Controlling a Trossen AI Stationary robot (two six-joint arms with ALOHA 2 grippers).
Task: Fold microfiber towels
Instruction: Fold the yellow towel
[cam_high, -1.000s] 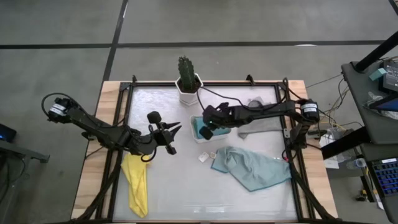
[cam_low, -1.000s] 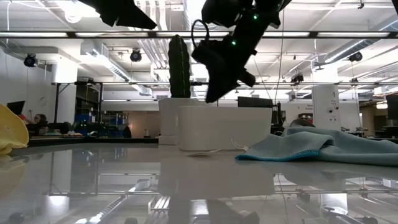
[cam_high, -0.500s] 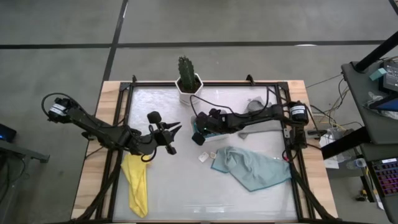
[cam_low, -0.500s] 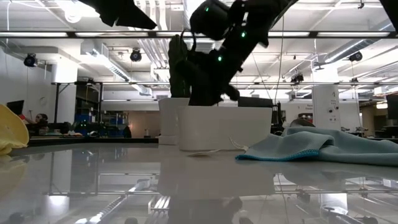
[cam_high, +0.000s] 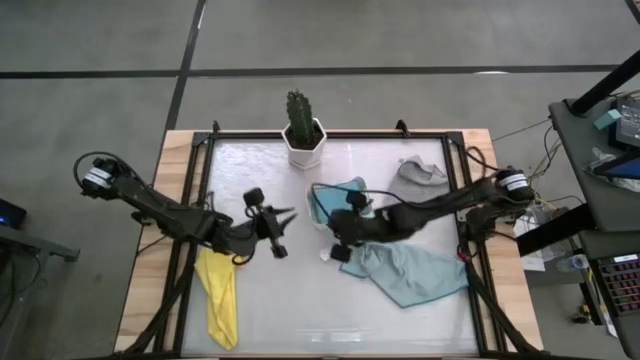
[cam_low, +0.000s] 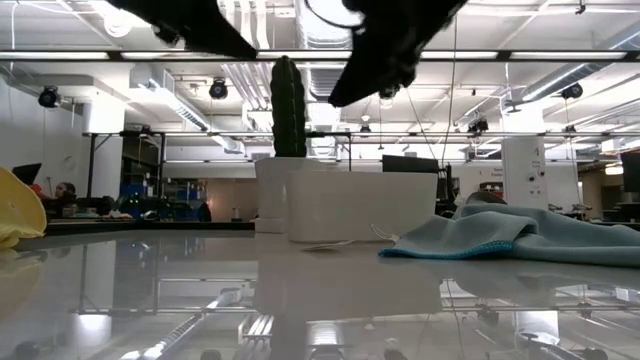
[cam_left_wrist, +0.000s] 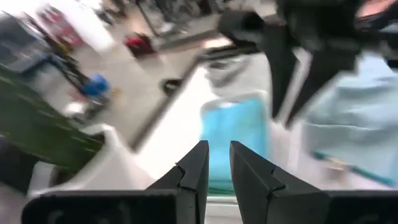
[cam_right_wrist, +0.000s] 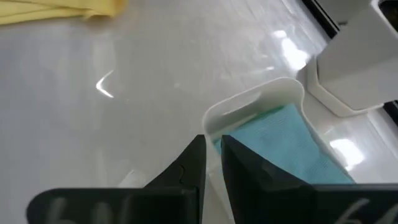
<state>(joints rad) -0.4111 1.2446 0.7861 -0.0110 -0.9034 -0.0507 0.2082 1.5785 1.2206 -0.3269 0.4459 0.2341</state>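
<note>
Both near-closed and empty, the right gripper (cam_high: 337, 246) at table centre should take the loose pale teal microfibre towel (cam_high: 412, 270), at its four o'clock, by a corner, the left gripper (cam_high: 281, 234) waiting at nine o'clock.

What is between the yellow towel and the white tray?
The left gripper hangs between the yellow towel and the white tray, seen in the high view.

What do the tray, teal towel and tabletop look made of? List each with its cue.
Tray: probably plastic, white, smooth thin rounded rim.
Teal towel: soft cloth, matte, lying in rumpled folds.
Tabletop: hard glossy surface, mirrors the ceiling lights; exact material unclear.
</note>
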